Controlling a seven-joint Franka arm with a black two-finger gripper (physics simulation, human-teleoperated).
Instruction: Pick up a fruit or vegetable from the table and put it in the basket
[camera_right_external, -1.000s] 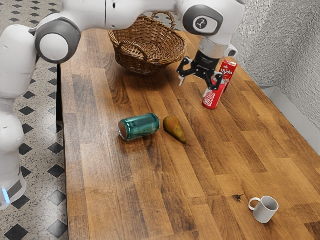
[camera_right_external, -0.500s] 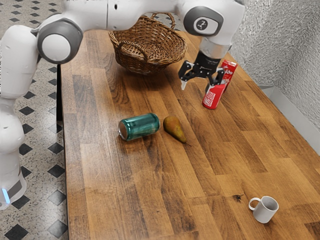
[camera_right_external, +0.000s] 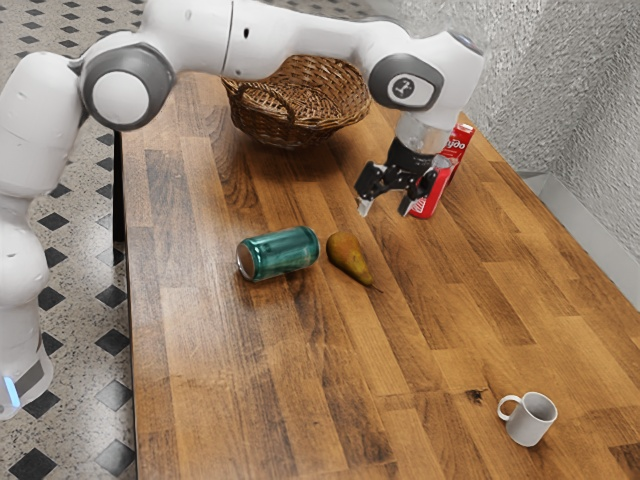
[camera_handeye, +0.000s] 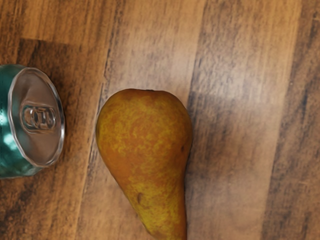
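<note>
Found on the surface (camera_right_external: 240, 360): the pear (camera_right_external: 347, 256), lying on its side, outside the basket (camera_right_external: 292, 132). Jaws spread, with bare air between, raised above the pear without touching it. Recorded just beside the pear: the teal can (camera_right_external: 285, 251), tipped over, tab end toward it. Well apart from the pear, in different directions: the basket, the red can (camera_right_external: 427, 207) and the white mug (camera_right_external: 530, 420).

The claw (camera_right_external: 385, 206) hangs open, tips downward, beneath the bent white arm (camera_right_external: 290, 47).
</note>
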